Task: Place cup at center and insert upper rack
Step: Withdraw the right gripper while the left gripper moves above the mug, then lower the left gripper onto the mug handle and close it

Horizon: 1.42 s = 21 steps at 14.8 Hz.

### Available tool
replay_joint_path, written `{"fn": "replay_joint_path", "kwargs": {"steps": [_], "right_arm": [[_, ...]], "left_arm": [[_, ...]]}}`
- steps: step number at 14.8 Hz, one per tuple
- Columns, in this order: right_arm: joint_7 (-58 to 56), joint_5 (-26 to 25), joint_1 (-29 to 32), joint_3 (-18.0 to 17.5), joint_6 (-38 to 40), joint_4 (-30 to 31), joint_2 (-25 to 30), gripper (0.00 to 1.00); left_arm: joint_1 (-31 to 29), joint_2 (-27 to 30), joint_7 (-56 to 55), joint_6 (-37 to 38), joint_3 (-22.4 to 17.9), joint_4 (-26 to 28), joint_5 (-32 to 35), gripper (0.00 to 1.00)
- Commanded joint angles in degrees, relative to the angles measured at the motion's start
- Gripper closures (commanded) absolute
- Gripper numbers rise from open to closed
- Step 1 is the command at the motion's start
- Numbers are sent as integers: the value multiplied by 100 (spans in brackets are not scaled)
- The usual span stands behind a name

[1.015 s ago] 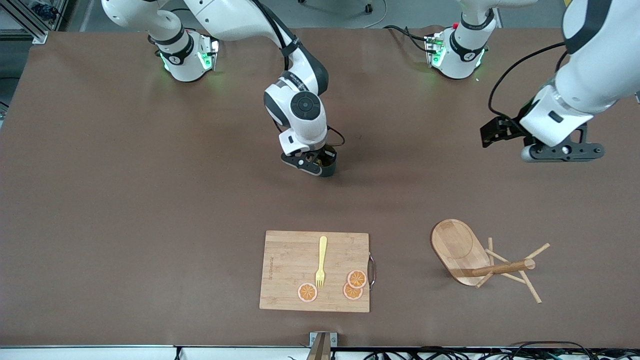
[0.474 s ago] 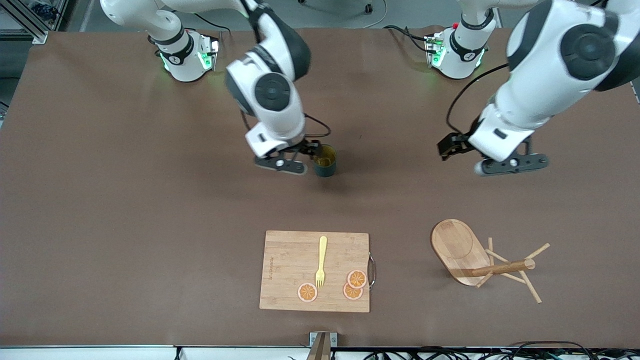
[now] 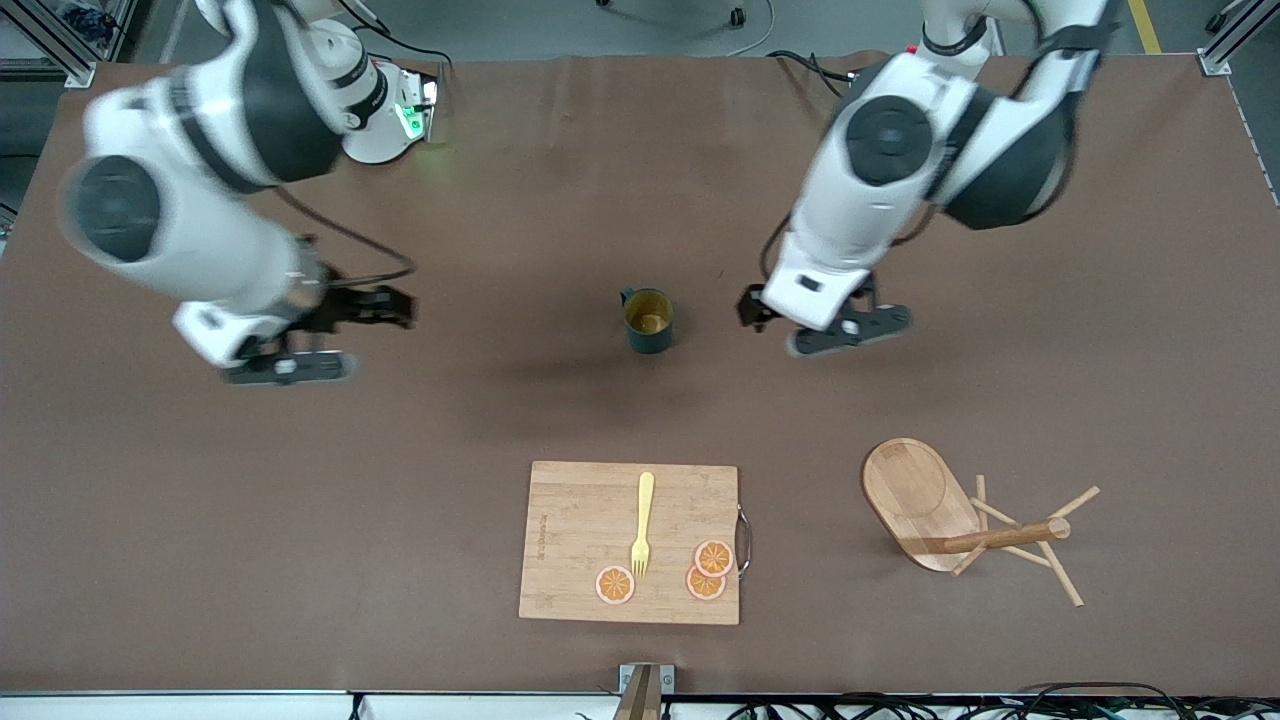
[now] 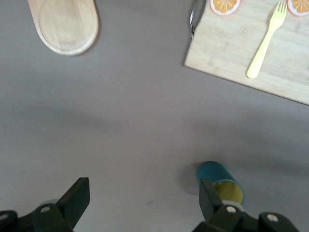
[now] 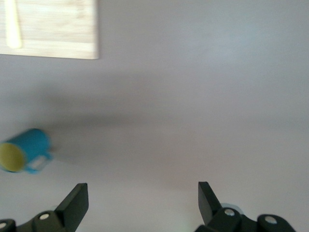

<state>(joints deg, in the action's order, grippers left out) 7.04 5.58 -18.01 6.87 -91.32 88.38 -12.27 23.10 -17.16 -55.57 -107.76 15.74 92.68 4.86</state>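
The jaws of the right gripper (image 3: 290, 365) are spread and empty; it has been withdrawn from the cup (image 3: 648, 320) toward the right arm's end of the table. The left gripper (image 3: 845, 335), jaws spread, is moving high over the table toward the cup, which stands upright mid-table. The upper rack (image 3: 960, 520) remains upright.

**Three cameras, one shared cup**

The front view looks steeply down from high across the worktop (image 3: 200, 520), facing both bases. Each wrist view looks straight down past its own end effector. All three show the cup (image 3: 649, 320) and the cutting board (image 3: 630, 541).
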Motion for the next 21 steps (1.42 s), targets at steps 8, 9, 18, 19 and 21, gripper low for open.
{"fn": "replay_joint_path", "kwargs": {"steps": [8, 9, 18, 19, 21], "right_arm": [[-1056, -698, 1615, -160, 105, -22, 190, 0], [-1082, -759, 1677, -160, 105, -57, 181, 0], [-1311, -777, 2021, -169, 114, -470, 146, 0], [-1311, -769, 2021, -169, 132, -540, 146, 0], [-1276, -725, 2003, -177, 228, -567, 120, 0]], "left_arm": [[2004, -1622, -4196, -446, -19, -848, 1806, 0], [2232, -1754, -4494, -569, -53, -892, 1877, 0], [3279, -2659, -6894, -527, -98, -936, 3774, 13], [3315, -2757, -7175, -500, -98, -936, 3985, 14], [3385, -2862, -7371, -378, -115, -936, 4075, 18]]}}
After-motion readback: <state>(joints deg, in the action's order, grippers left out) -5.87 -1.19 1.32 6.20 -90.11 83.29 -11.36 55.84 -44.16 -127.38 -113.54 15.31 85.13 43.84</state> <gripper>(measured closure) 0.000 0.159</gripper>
